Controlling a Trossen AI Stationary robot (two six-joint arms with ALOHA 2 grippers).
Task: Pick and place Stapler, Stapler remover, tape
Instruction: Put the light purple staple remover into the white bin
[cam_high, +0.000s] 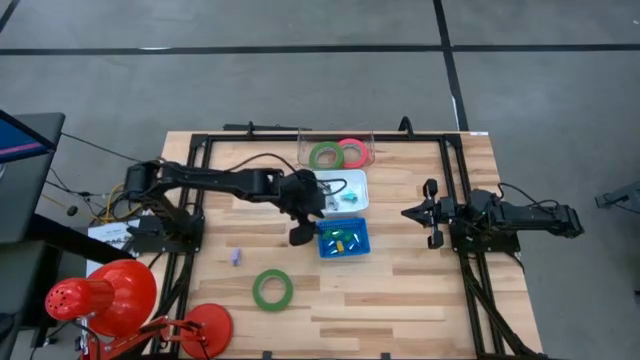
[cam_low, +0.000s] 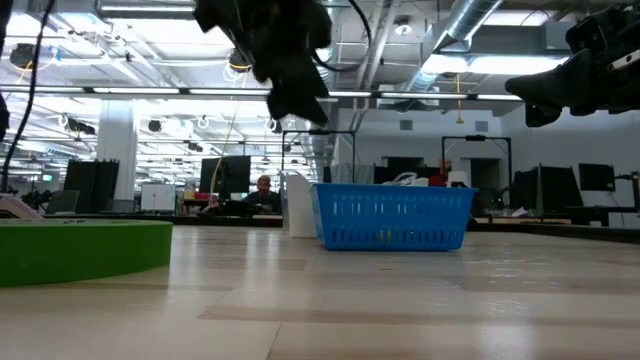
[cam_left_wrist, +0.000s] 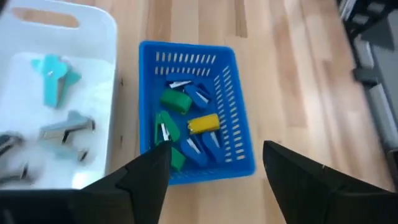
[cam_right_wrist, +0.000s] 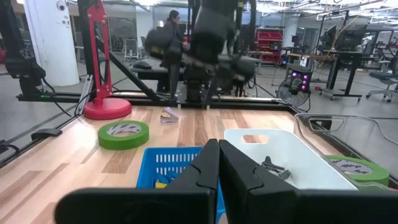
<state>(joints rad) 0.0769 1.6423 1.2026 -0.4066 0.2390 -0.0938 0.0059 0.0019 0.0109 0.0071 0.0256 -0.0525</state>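
Observation:
My left gripper (cam_high: 301, 230) hovers open and empty above the table, beside the blue basket (cam_high: 343, 239); its fingers frame the basket's near wall in the left wrist view (cam_left_wrist: 214, 171). The basket holds small green, blue and yellow staplers. The white tray (cam_high: 340, 190) beside it holds a teal staple remover and grey ones. One green tape ring (cam_high: 272, 289) lies flat on the table. A green ring (cam_high: 326, 155) and a pink-red ring (cam_high: 352, 152) lie in a clear container at the far edge. My right gripper (cam_high: 424, 213) waits shut at the right.
A small purple piece (cam_high: 234, 258) lies on the wood left of the basket. A red lamp (cam_high: 120, 290) with a round base (cam_high: 205, 325) stands at the near left corner. Black frame rails (cam_high: 462, 260) run along both sides. Bare wood lies between the basket and my right arm.

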